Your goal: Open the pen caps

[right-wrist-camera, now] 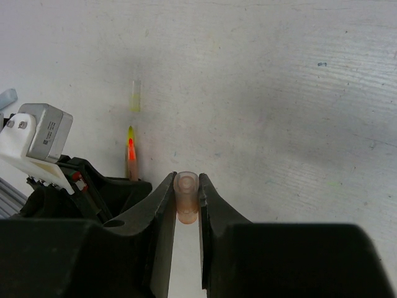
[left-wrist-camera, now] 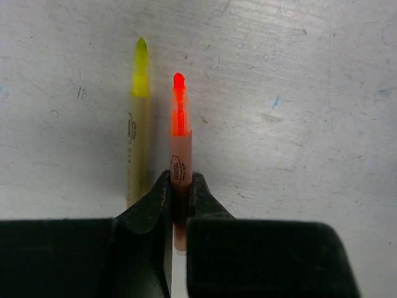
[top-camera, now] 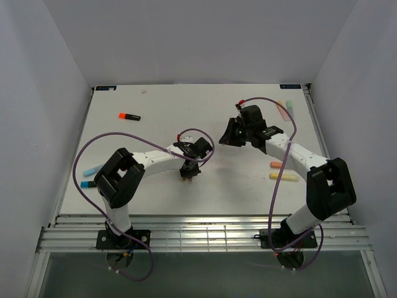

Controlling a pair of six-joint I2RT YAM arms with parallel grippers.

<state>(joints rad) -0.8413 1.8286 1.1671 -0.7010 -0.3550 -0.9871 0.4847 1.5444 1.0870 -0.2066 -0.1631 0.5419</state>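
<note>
Right wrist: right hand (right-wrist-camera: 186, 183) pinches the orange cap (right-wrist-camera: 187, 206).

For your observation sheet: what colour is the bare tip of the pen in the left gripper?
Bright orange-red; the tip shows best in the left wrist view.

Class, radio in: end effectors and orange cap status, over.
Left end effector shut on orange pen. Right end effector shut on orange cap, off the pen. Nothing between them.
</note>
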